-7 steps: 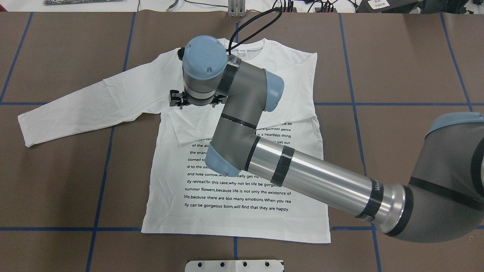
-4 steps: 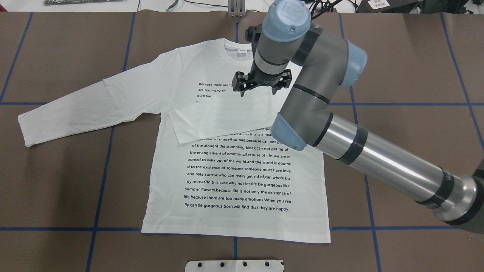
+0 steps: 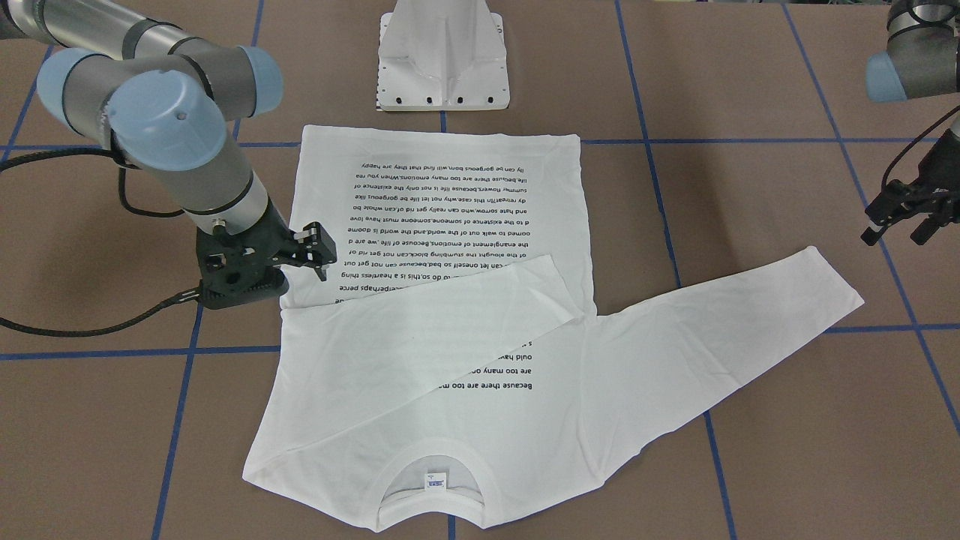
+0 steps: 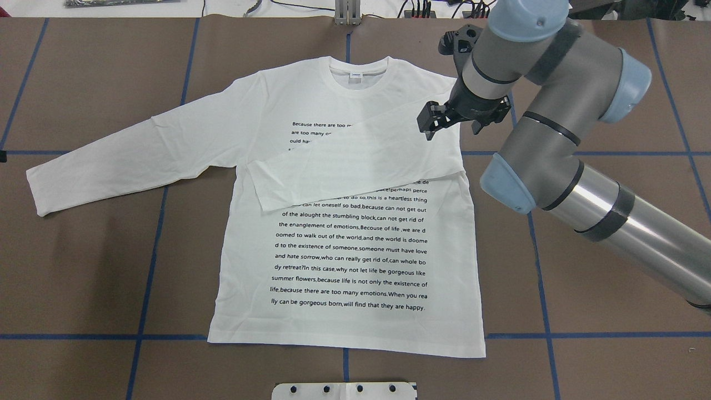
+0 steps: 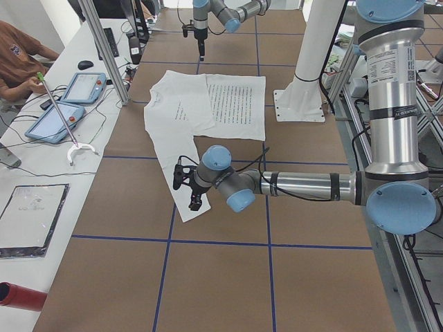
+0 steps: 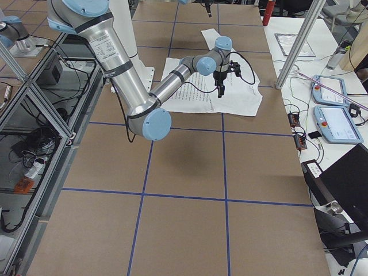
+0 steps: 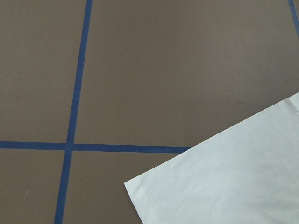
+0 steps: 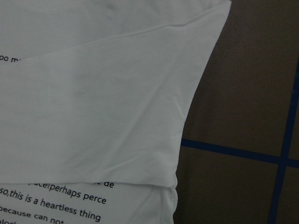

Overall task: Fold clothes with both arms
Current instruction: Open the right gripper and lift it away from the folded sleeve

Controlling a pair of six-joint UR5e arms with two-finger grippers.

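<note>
The white long-sleeved T-shirt (image 4: 344, 261) lies flat on the brown table, text side up, collar (image 4: 357, 71) at the far side. One sleeve (image 4: 361, 166) is folded across the chest (image 3: 420, 330). The other sleeve (image 4: 122, 150) stretches out flat (image 3: 735, 330). My right gripper (image 4: 451, 123) hovers open and empty over the shirt's shoulder edge, also in the front view (image 3: 315, 251). My left gripper (image 3: 894, 229) hangs open and empty just beyond the outstretched cuff. The left wrist view shows that cuff (image 7: 224, 186), and the right wrist view shows the folded sleeve (image 8: 103, 116).
The white pedestal base (image 3: 442, 52) stands at the robot's edge, close to the shirt's hem. Blue tape lines cross the brown table (image 4: 83, 250). A side bench with tablets (image 5: 62, 104) and a seated person lies beyond the far table edge.
My right gripper has swept to the right, from over the chest to the shirt's shoulder edge, open and empty. The folded sleeve has stayed lying across the chest.
</note>
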